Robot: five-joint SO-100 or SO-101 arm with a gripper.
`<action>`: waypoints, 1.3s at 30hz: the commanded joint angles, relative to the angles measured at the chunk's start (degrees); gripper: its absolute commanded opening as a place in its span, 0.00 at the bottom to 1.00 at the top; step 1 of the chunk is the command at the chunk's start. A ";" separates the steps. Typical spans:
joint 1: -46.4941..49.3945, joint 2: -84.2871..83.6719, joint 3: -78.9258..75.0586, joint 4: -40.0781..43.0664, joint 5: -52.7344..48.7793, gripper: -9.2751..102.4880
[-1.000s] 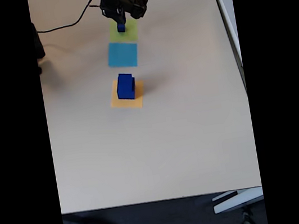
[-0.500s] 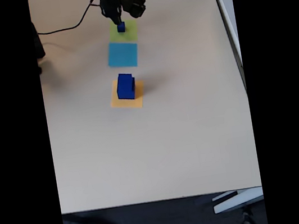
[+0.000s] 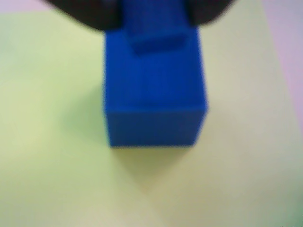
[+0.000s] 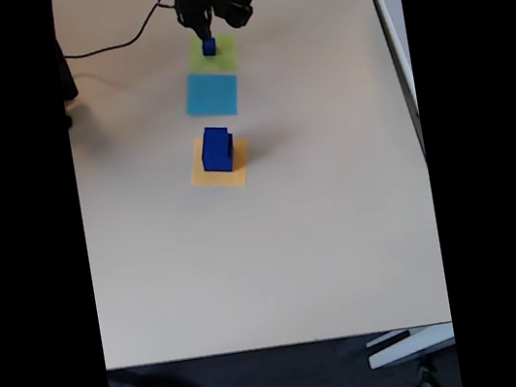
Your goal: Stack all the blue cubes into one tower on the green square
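From my wrist camera, a small blue cube [image 3: 154, 97] sits on the green square [image 3: 52, 156], blurred because it is so close. One flat face looks straight at the lens and its top runs away toward twelve o'clock, so its edges line up roughly square with my view; it looks a little longer front to back, though the blur and the closeness make that hard to trust. A narrower blue shape lies across the far end of its top, and I cannot tell what it is. My claw [image 3: 151, 12] shows as two dark lumps at the top edge, one on either side of the cube's far end. I am squeezing the narrower blue shape between them.

In the fixed view my arm comes in from about eleven o'clock, with a black cable looping beside it, and bends down so that my claw [image 4: 206, 37] points at the table [image 4: 341, 220]. The small cube [image 4: 209, 48] is right under my fingertips, on the far part of the green square [image 4: 217, 58].

At six o'clock from the green square lies a light-blue square [image 4: 212, 94], just beside it. Farther along the same line lies an orange square [image 4: 219, 163], with a bigger blue cube [image 4: 217, 149] resting on it, a flat side turned toward the camera. That cube stands well apart from my claw.
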 commanded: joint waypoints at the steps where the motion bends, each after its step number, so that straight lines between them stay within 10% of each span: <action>1: 0.35 0.44 -3.43 0.35 -0.53 0.08; 39: 1.32 -1.23 -3.34 -0.62 -0.44 0.08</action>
